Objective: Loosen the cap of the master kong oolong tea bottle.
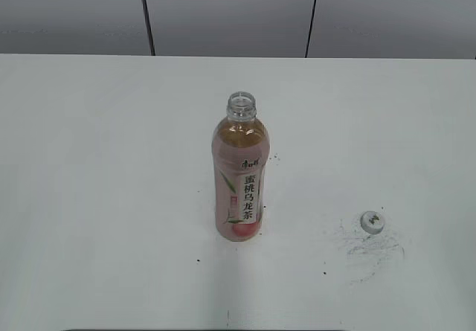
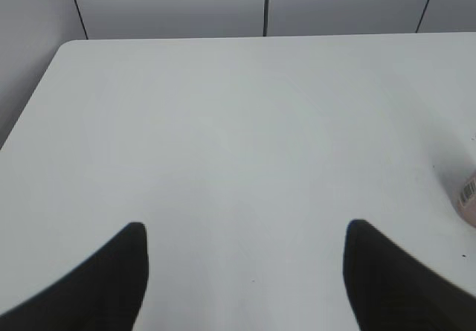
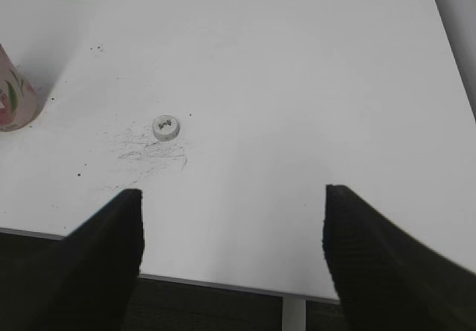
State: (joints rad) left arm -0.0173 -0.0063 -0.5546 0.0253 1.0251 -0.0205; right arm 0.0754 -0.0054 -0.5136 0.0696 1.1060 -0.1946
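**Cap off, both grippers clear**

We judge the loosening done: the bottle [image 1: 240, 171] stands upright mid-surface [image 1: 89, 197] with its neck open, and the cap [image 1: 372, 221] lies flat well to its right, among dark scuff marks [image 1: 368, 249]. Our left gripper [image 2: 245, 275] and right gripper [image 3: 232, 253] both hang spread wide and empty, well above the surface. To finish well, we should keep both arms away from the uncapped, nearly full bottle, since a nudge could spill tea.
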